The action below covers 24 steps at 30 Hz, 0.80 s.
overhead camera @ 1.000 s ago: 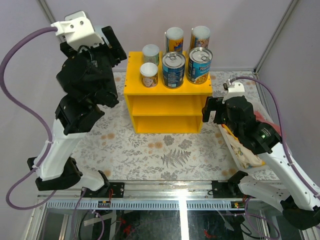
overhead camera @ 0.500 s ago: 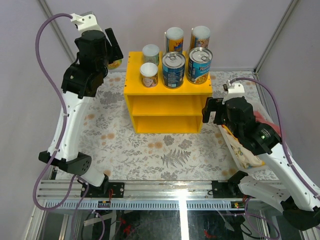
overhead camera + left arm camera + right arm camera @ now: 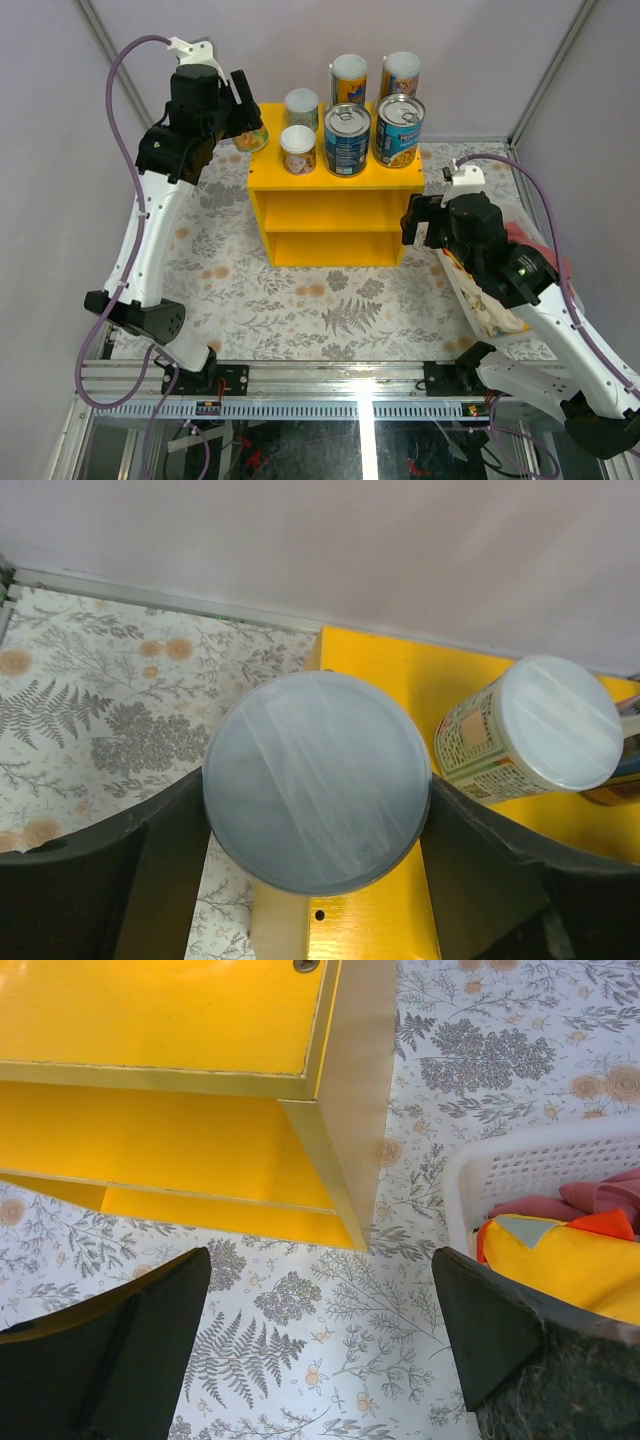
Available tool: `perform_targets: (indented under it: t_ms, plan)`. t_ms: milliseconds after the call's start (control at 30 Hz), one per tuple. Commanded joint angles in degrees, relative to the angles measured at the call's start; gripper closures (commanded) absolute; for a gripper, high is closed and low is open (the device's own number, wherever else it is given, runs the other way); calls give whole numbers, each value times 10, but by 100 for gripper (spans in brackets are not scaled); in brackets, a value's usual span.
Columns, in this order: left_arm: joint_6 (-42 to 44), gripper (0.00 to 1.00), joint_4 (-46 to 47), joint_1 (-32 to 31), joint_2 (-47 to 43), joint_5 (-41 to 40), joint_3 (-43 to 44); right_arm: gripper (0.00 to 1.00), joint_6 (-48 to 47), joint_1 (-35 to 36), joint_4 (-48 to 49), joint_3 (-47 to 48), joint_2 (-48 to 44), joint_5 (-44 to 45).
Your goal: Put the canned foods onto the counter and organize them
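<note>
My left gripper (image 3: 246, 128) is shut on a small white-lidded can (image 3: 254, 138) and holds it over the back left corner of the yellow counter (image 3: 335, 185). In the left wrist view the can's lid (image 3: 317, 765) fills the gap between my fingers (image 3: 110, 880). Another small can (image 3: 545, 735) stands on the counter top (image 3: 395, 680) just to the right. On the counter stand two small cans (image 3: 297, 148), two tall cans (image 3: 348, 78) and two wide blue tins (image 3: 346, 138). My right gripper (image 3: 418, 222) is open and empty beside the counter's right end (image 3: 345, 1100).
A white basket (image 3: 490, 310) of coloured cloth sits at the right, under my right arm; it also shows in the right wrist view (image 3: 540, 1165). The floral tablecloth (image 3: 300, 300) covers the table. Walls close in behind and at both sides.
My left arm has come down and a little right, to the counter's back left corner, with the small can in its grip. My right arm has barely moved.
</note>
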Motion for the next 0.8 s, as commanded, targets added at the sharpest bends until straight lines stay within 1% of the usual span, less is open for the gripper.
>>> perform_targets:
  t_ms: [0, 200, 333, 433, 567, 767]
  plan:
    - [17, 100, 100, 4, -17, 42, -13, 1, -10, -5, 29, 3, 2, -4]
    - [26, 100, 142, 3, -33, 49, -47, 1, -11, -4, 31, 5, 6, -6]
    - [36, 100, 158, -4, -34, 56, -55, 0, -11, -4, 32, 7, 8, -6]
    - [56, 100, 168, -22, -35, 46, -55, 1, -11, -4, 33, 6, 8, -5]
    - [97, 100, 179, -64, -33, 14, -49, 0, -12, -4, 35, 2, 6, -5]
    - [116, 100, 174, -84, -23, -7, -45, 1, -13, -4, 35, -2, 3, -3]
